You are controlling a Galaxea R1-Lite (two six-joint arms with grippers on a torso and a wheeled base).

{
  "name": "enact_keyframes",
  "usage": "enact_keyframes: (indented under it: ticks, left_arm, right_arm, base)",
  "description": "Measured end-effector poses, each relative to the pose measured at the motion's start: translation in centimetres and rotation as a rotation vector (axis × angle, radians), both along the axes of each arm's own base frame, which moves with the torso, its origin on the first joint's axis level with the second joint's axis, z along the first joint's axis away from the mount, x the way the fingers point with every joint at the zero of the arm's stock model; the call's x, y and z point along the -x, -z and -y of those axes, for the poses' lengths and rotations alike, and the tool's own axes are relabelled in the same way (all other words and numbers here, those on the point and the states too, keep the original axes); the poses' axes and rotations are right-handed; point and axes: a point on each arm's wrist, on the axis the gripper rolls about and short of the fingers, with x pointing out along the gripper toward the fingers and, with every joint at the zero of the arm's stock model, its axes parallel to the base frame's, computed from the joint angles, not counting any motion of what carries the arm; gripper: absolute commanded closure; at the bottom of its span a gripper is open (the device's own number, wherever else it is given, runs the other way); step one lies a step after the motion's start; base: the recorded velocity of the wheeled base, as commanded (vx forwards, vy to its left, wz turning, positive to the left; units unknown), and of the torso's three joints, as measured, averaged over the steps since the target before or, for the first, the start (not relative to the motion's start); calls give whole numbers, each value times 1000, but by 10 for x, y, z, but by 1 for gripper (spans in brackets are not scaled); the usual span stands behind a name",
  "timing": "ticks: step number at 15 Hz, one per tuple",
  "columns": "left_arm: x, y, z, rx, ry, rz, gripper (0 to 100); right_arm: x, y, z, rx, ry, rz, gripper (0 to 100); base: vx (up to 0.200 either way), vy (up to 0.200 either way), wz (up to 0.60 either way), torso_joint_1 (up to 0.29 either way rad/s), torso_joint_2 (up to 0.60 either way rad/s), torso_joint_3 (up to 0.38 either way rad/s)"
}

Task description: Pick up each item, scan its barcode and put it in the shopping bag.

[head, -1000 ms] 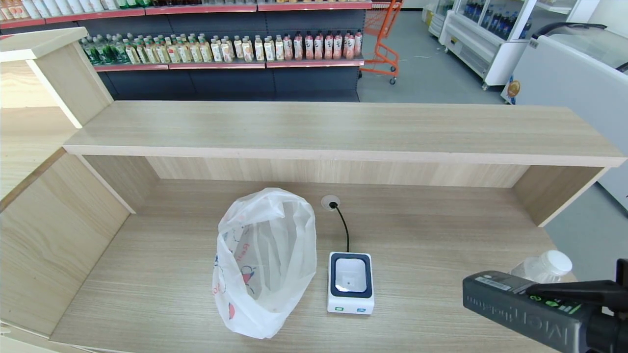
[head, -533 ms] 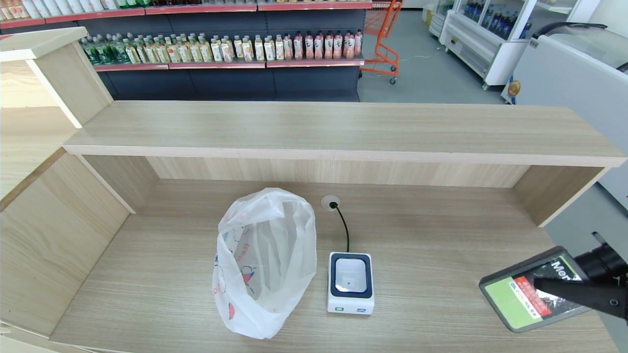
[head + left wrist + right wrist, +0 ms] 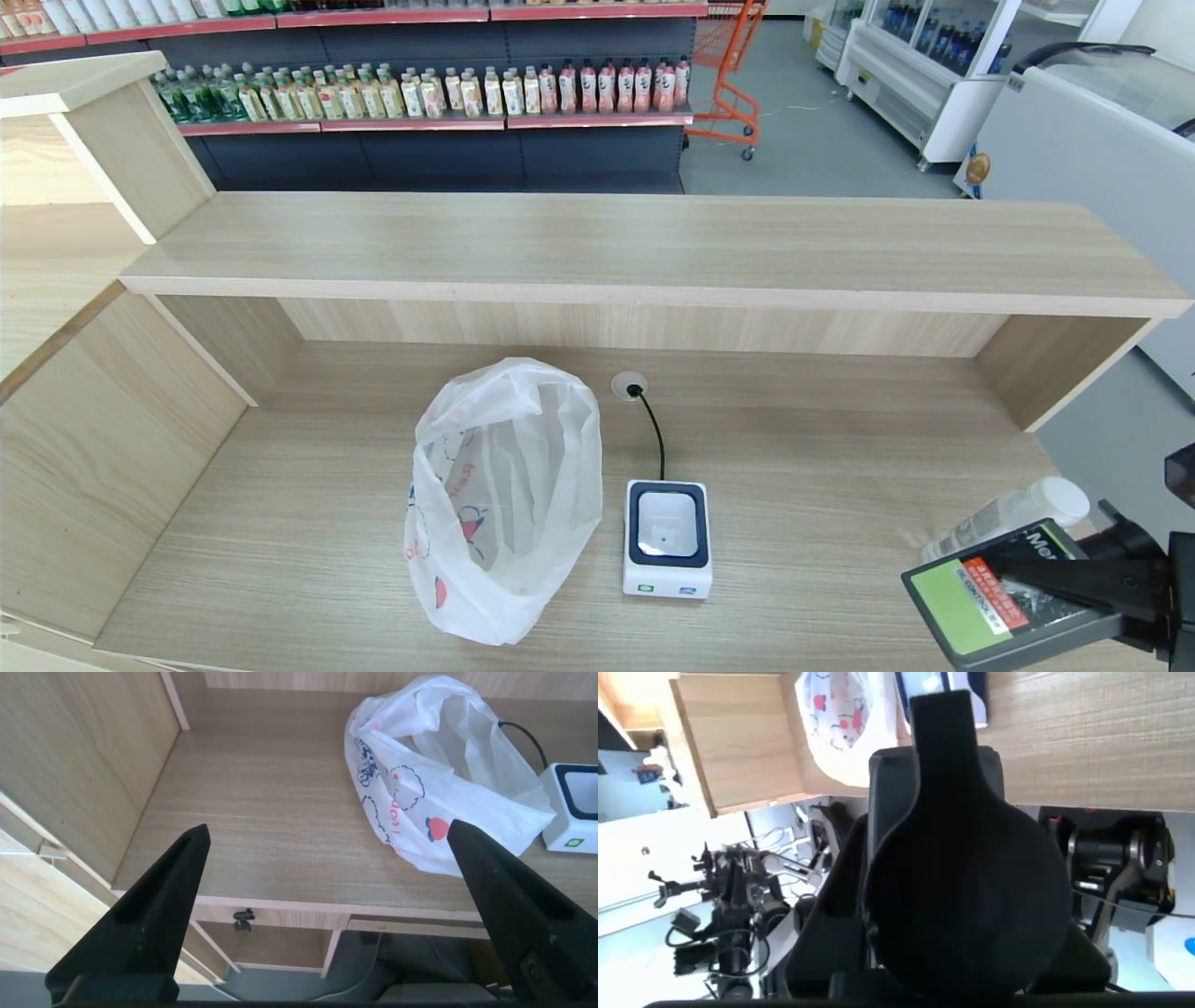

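White shopping bag [image 3: 504, 495] agape beside scanner [image 3: 667, 539]; right claw [image 3: 1018, 583] tight on box [image 3: 952, 607], left claw [image 3: 329, 835] spread.

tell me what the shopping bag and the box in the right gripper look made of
Shopping bag: thin plastic film, translucent white, crinkled and slumped, with printed pictures. Box: probably printed cardboard, going by its flat faces, sharp edges and coloured labels; rigid plastic is possible.

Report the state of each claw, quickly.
Left claw: open, holding nothing.
Right claw: closed on the dark box with the green and red label.
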Motion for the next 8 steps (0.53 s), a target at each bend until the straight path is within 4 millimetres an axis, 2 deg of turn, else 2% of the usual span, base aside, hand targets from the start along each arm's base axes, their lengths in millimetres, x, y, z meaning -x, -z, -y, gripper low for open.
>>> enact_keyframes:
  ticks: [7, 8]
  left_arm:
    - [0, 0, 0, -4, 0, 0, 0]
    - [0, 0, 0, -4, -1, 0, 0]
  right_arm:
    - [1, 6, -2, 21, 9, -7, 100]
    - [1, 6, -2, 21, 9, -8, 100]
  base:
    - [0, 0, 0, 0, 0, 0]
    - [0, 200, 0, 2, 2, 2]
